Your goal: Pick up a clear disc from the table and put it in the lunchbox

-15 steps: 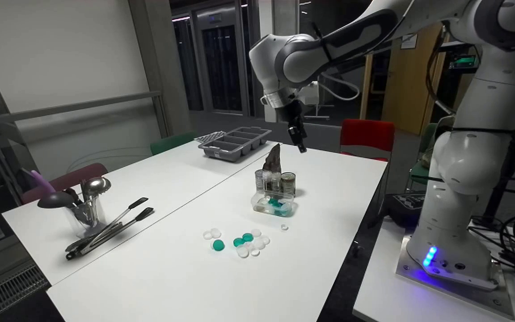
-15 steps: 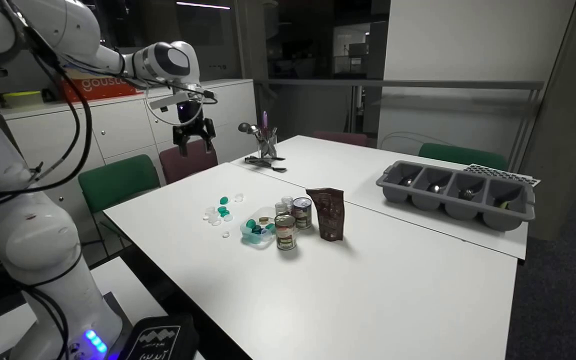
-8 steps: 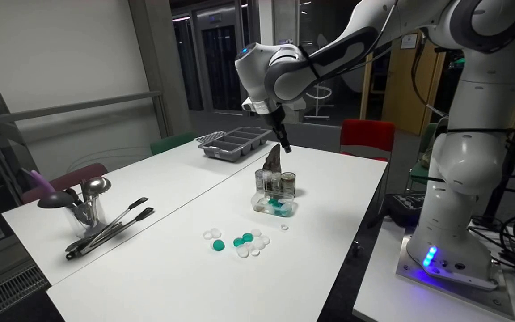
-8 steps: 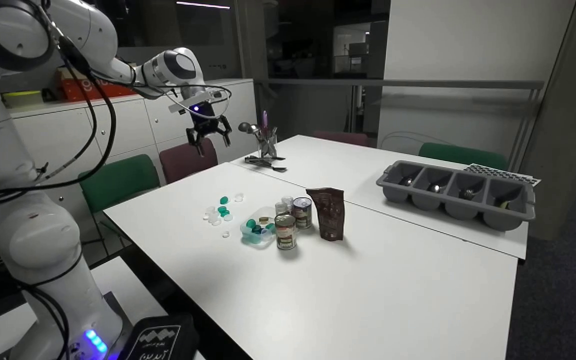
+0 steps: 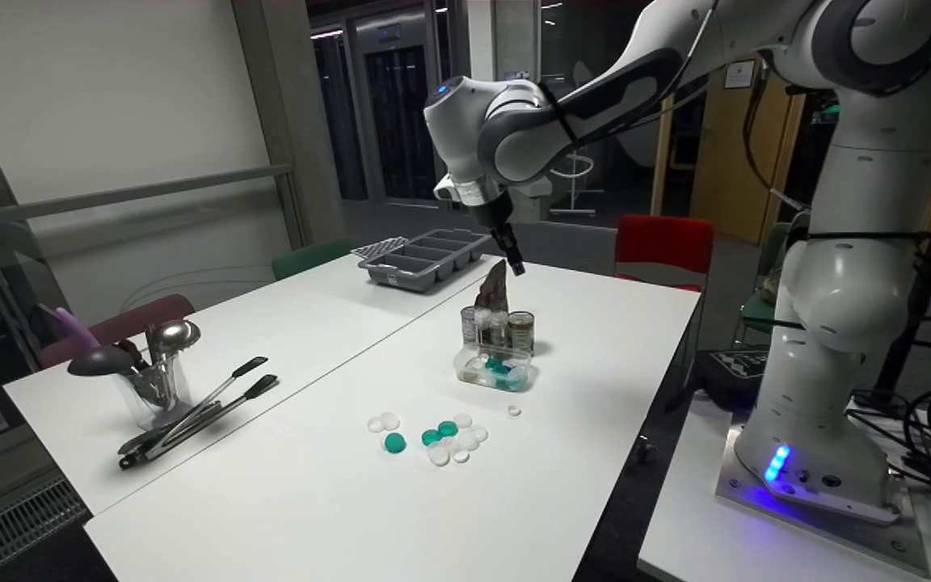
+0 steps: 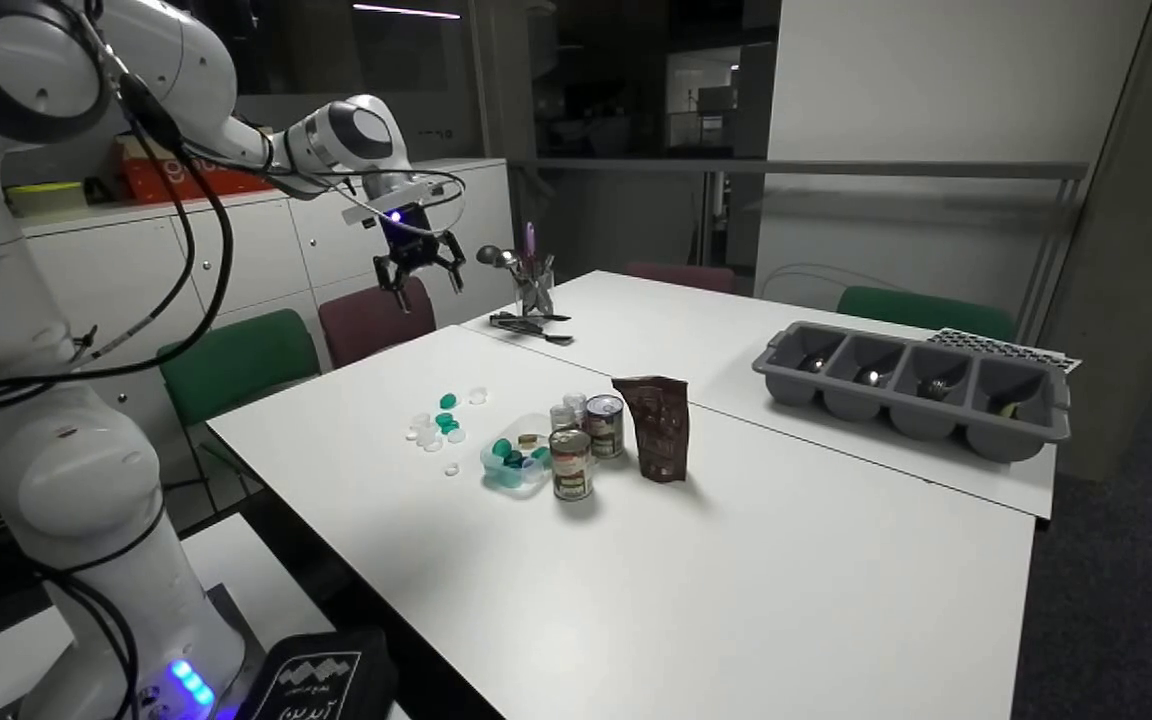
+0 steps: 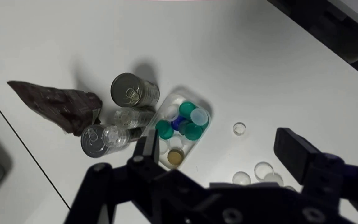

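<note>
The lunchbox, a clear plastic box [image 5: 478,381], stands on the table holding green, blue, clear and brown discs; it also shows in the wrist view [image 7: 188,142]. A small clear disc [image 7: 239,128] lies alone beside it, also seen in both exterior views [image 5: 514,411] [image 6: 451,468]. More clear discs [image 5: 439,454] lie in a loose group with several green ones [image 5: 393,442]; some clear ones [image 7: 241,178] show partly behind the gripper in the wrist view. My gripper [image 7: 218,141] is open and empty, well above the table, as in both exterior views [image 6: 431,295] [image 5: 519,269].
Two cans [image 6: 571,465] [image 6: 604,425], two clear-topped jars [image 7: 116,136] and a brown pouch [image 7: 57,105] stand right beside the lunchbox. A grey compartment tray [image 6: 786,388] stands farther off. A utensil holder [image 5: 154,388] and tongs [image 5: 199,420] are at the table's far end.
Between one second and half a second ago the arm swung out over the table and the gripper turned. Since then it has barely moved. The discs and the lunchbox have not moved.
</note>
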Robot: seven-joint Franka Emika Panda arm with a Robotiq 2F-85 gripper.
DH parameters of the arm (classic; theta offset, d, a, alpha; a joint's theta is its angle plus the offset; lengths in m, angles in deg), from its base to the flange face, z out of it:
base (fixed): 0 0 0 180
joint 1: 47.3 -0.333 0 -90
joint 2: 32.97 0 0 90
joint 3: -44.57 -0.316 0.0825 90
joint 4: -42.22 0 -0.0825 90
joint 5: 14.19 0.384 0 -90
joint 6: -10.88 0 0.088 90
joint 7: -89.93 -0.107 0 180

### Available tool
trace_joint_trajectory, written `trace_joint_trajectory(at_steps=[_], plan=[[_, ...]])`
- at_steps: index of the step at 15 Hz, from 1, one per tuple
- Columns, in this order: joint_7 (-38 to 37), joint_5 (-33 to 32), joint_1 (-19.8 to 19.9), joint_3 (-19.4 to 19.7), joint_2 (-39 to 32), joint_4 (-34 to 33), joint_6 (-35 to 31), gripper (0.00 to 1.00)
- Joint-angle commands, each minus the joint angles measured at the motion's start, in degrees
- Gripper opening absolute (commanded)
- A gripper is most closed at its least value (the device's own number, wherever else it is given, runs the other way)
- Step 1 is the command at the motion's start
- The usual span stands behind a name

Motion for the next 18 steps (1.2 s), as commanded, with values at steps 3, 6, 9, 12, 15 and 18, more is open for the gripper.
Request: trace_joint_trajectory(at_steps=[3,6,9,12,15,18], plan=[[15.8,-3.8,0.8,2.1,-7.1,-2.1,-12.5,1.0],[23.1,-4.9,1.4,2.8,-12.3,-3.6,-21.4,1.0],[30.9,-2.7,2.2,2.5,-18.0,-6.1,-30.3,1.0],[40.1,3.7,3.5,0.8,-23.5,-9.6,-36.7,1.0],[49.8,16.5,6.2,-2.5,-28.2,-13.9,-35.7,1.0],[50.1,26.3,7.5,-3.5,-30.3,-17.3,-28.5,1.0]])
